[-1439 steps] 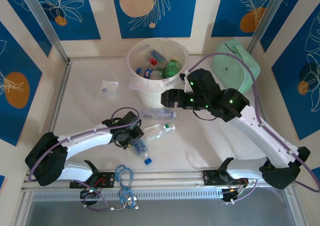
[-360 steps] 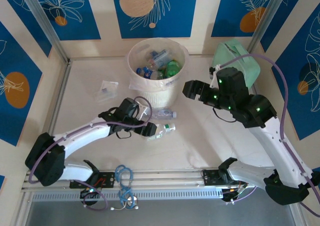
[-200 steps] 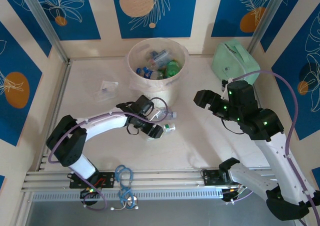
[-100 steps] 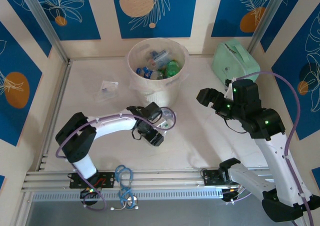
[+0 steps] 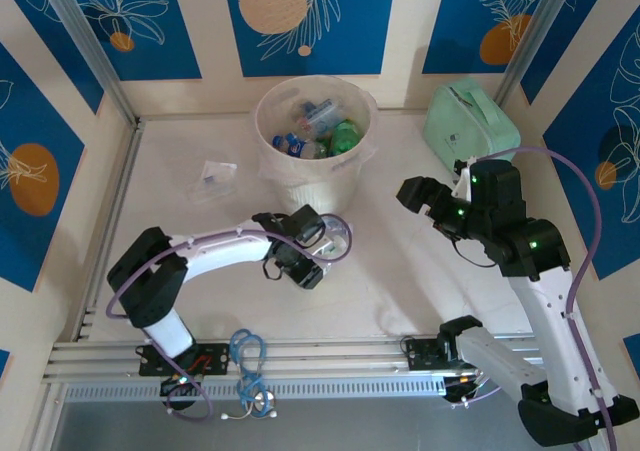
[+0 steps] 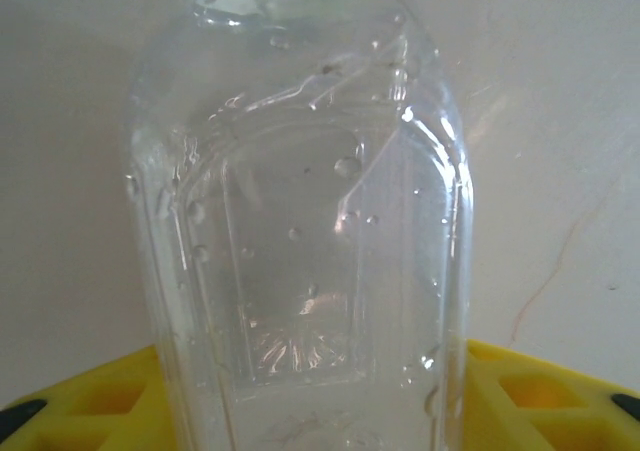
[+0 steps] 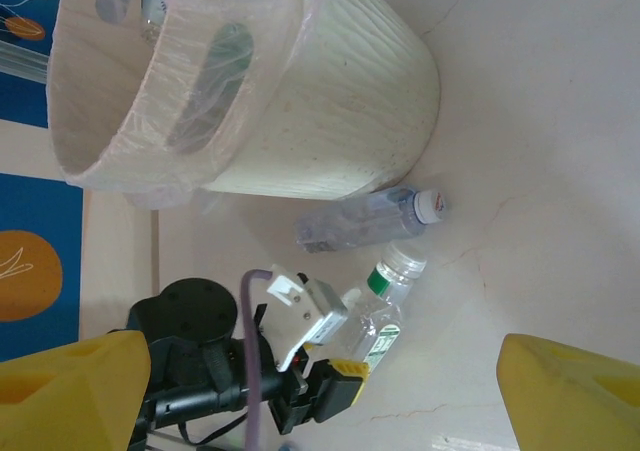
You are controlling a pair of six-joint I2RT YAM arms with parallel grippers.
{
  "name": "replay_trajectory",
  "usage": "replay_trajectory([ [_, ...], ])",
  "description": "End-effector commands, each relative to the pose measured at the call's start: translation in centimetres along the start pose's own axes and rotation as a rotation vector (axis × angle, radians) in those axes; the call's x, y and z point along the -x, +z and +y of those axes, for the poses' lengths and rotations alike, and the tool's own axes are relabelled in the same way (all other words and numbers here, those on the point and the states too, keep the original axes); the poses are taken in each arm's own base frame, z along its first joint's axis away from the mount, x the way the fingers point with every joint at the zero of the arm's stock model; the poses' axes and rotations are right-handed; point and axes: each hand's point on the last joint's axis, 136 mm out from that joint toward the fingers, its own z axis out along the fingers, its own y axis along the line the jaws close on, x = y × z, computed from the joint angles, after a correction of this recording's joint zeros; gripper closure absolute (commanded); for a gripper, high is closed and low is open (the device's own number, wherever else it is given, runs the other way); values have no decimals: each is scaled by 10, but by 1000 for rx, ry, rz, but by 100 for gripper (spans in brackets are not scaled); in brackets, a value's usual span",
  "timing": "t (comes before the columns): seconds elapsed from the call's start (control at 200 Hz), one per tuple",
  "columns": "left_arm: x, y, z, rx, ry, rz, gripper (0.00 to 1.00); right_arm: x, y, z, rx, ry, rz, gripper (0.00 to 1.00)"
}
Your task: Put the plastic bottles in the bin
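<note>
A clear plastic bottle (image 6: 300, 231) with a green neck ring (image 7: 385, 306) lies on the table in front of the bin. My left gripper (image 6: 315, 396) is shut on its body, a yellow finger (image 6: 90, 396) pressed against each side. A second clear bottle (image 7: 360, 221) with a white cap lies against the foot of the bin (image 7: 300, 101). The white bin (image 5: 315, 136) holds several bottles, blue-labelled and green. My right gripper (image 5: 415, 193) hovers open to the right of the bin, its fingers (image 7: 570, 391) wide apart with nothing between them.
A mint green zip case (image 5: 470, 121) sits at the back right, just behind my right arm. A small clear plastic bag (image 5: 215, 178) lies left of the bin. A coiled blue cable (image 5: 248, 356) rests on the front rail.
My left gripper slid right onto the green-ringed bottle and closed on it. My right arm drew back a little to the right, still open.
</note>
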Motion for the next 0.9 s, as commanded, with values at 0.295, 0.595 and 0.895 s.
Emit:
replay_trajectory([
  [0.295, 81, -161, -63, -253, -18, -500, 46, -10, 4, 22, 111, 5, 94, 13],
  [0.595, 97, -201, -81, -344, 13, -617, 45, -19, -1, 57, 211, -61, 131, 13],
  [0.895, 101, -214, -95, -430, 33, -645, 45, -25, 12, 76, 170, -141, 140, 17],
])
